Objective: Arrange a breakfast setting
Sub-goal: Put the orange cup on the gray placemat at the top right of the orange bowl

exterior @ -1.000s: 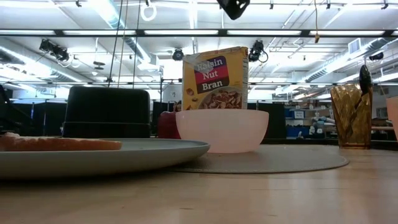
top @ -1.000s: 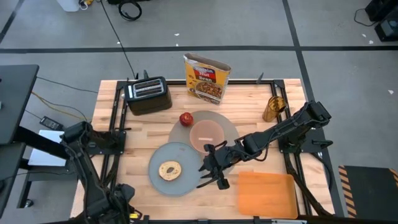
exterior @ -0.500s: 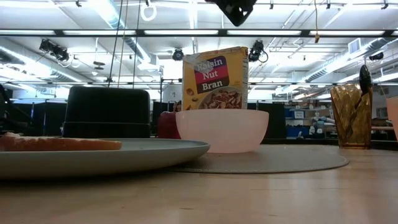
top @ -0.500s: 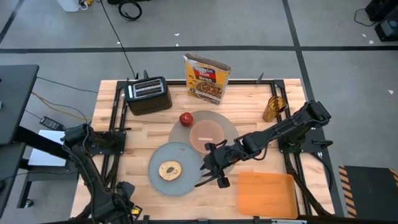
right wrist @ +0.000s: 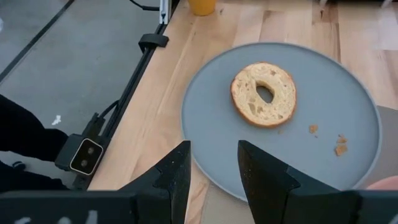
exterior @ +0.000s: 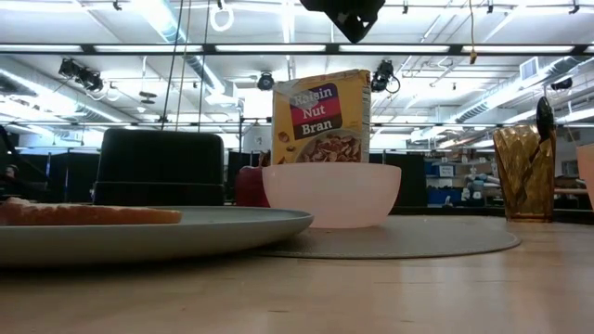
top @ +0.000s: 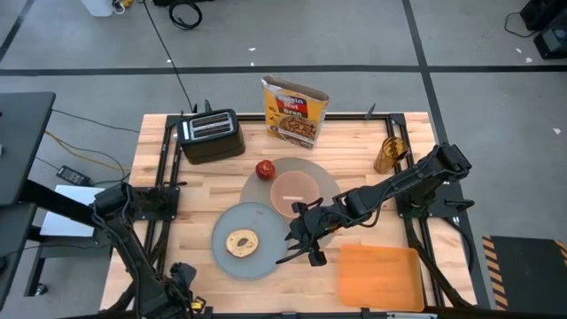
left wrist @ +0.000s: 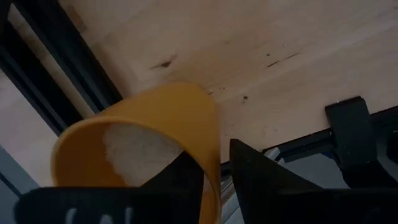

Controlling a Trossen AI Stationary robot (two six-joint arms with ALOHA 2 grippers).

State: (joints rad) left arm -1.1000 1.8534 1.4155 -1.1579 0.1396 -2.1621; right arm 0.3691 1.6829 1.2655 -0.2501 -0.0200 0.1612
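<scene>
The small orange cup point(left wrist: 143, 137) stands at the table's near left corner, and my left gripper point(left wrist: 211, 154) is closing on it from above point(top: 182, 282). The grey plate point(top: 223, 223) carries the bagel point(top: 241, 242) and overlaps the taupe mat point(top: 326, 175). On the mat sit the pink bowl point(top: 294, 190) and the red apple point(top: 264, 168). My right gripper point(top: 297, 248) hovers open over the plate's right rim point(right wrist: 214, 180). A spoon point(exterior: 545, 119) stands in an amber glass point(top: 387, 155). My left gripper has the cup's rim and wall point(left wrist: 214, 186) between its fingers, one finger point(left wrist: 183, 180) inside the cup and one point(left wrist: 252, 171) outside. The fingers point down from above. The cup is upright, near the table's edge.
A black toaster point(top: 211, 135) and a cereal box point(top: 295, 111) stand along the far edge. A flat orange board point(top: 379, 275) lies at the near right. Black frame rails point(top: 164, 190) run along the table's left and right sides.
My left arm has sunk at the near left corner of the table, bringing its gripper down there. The plate, bowl, apple and mat have stayed where they were.
</scene>
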